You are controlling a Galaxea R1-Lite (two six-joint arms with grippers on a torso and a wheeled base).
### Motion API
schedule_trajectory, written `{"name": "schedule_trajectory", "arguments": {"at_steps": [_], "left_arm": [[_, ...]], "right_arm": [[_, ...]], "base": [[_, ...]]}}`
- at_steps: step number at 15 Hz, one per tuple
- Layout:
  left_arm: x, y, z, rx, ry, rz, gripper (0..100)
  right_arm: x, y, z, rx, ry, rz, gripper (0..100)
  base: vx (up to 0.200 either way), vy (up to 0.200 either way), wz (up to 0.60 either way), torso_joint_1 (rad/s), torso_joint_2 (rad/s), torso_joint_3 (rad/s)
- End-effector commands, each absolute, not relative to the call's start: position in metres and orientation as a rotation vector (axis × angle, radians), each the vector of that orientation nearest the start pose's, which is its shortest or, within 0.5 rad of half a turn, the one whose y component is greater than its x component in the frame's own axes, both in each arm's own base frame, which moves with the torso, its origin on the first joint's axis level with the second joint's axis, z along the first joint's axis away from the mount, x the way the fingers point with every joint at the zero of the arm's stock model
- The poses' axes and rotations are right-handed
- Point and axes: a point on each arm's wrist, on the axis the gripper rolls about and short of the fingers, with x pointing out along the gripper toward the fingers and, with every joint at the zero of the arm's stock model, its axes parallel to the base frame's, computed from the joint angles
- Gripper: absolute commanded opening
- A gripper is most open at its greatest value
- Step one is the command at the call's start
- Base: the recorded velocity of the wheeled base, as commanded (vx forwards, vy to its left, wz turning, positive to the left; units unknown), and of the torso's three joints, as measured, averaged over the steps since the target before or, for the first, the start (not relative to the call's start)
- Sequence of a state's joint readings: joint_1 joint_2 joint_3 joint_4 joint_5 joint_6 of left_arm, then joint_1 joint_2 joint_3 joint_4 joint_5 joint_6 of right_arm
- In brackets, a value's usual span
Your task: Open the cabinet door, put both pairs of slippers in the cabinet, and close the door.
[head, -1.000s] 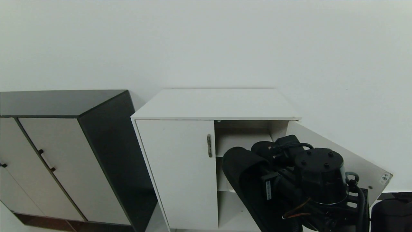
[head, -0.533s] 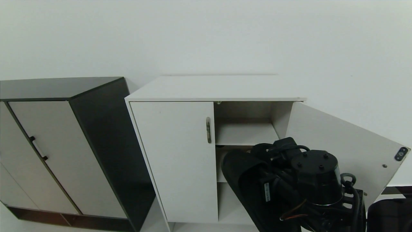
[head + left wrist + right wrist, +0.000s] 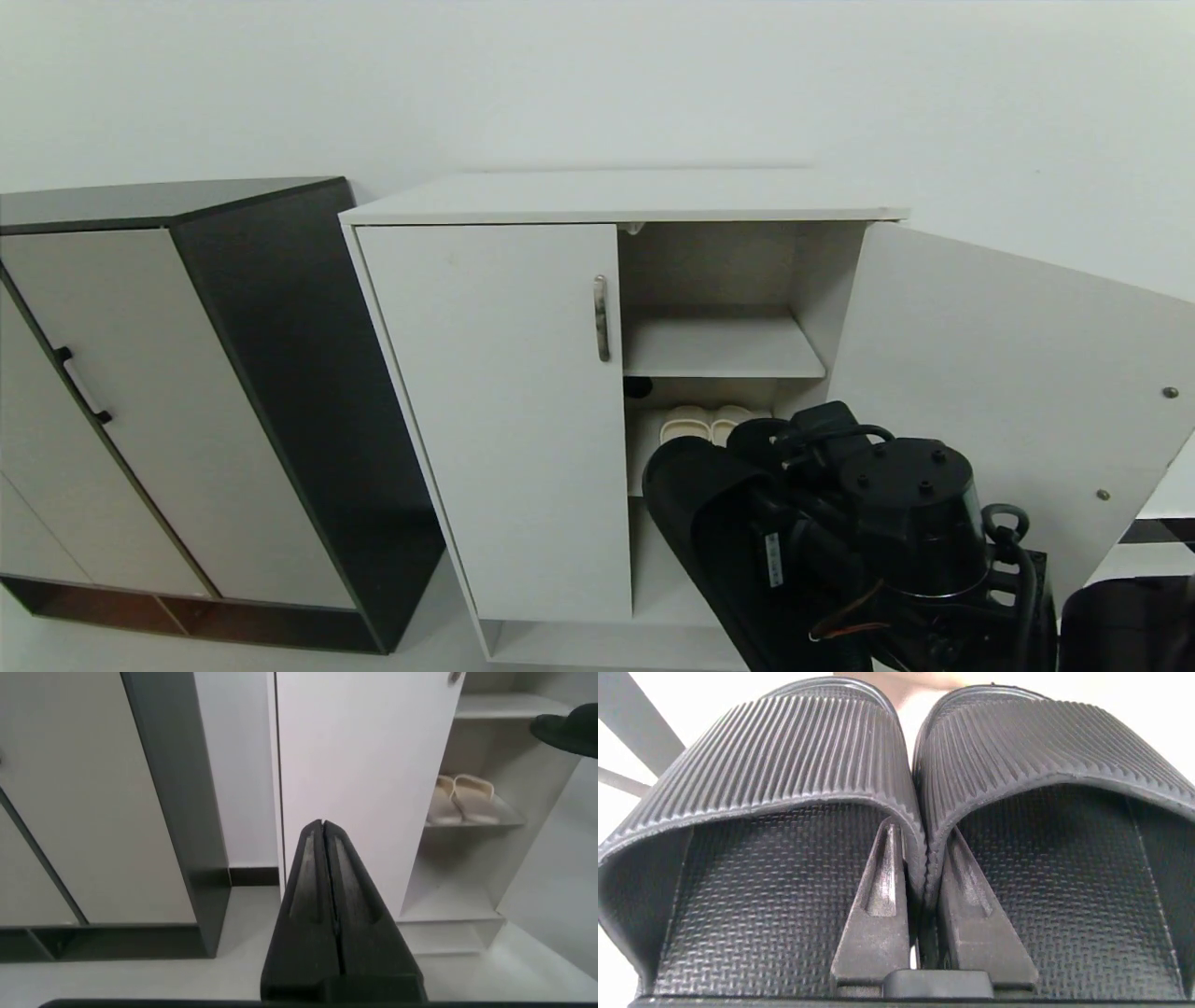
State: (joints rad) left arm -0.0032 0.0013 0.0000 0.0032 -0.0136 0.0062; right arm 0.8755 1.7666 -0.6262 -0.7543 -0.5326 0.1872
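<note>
Your right gripper (image 3: 920, 859) pinches the black slippers (image 3: 813, 775) together; left gripper (image 3: 323, 831) is closed, empty. Keep them level and aim for the shelf (image 3: 719, 350) at 12 o'clock.

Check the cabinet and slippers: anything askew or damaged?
Nothing stands out. The cream slippers sit side by side on the middle shelf of the white cabinet; the black slippers are pinched together in the right gripper.
</note>
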Motion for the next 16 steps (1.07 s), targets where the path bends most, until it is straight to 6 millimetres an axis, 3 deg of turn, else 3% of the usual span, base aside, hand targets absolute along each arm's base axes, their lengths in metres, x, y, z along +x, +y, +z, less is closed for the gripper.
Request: {"name": "schedule_trajectory", "arguments": {"at_steps": [1, 13, 16], "left_arm": [[-0.023, 0.0, 0.075, 0.006, 0.005, -0.017, 0], [-0.023, 0.0, 0.075, 0.006, 0.005, -0.015, 0], [-0.023, 0.0, 0.075, 0.006, 0.005, -0.017, 0]], "right_arm": [[0.197, 0.218, 0.127, -0.074, 0.333, 0.308, 0], [0.199, 0.224, 0.115, -0.088, 0.321, 0.327, 0], [0.208, 0.234, 0.109, -0.112, 0.262, 0.291, 0]], "base": [[0.0, 0.0, 0.0, -0.012, 0.4, 0.354], [0.0, 0.0, -0.1, -0.005, 0.04, 0.035], [0.0, 0.0, 0.0, 0.0, 0.0, 0.0]]}}
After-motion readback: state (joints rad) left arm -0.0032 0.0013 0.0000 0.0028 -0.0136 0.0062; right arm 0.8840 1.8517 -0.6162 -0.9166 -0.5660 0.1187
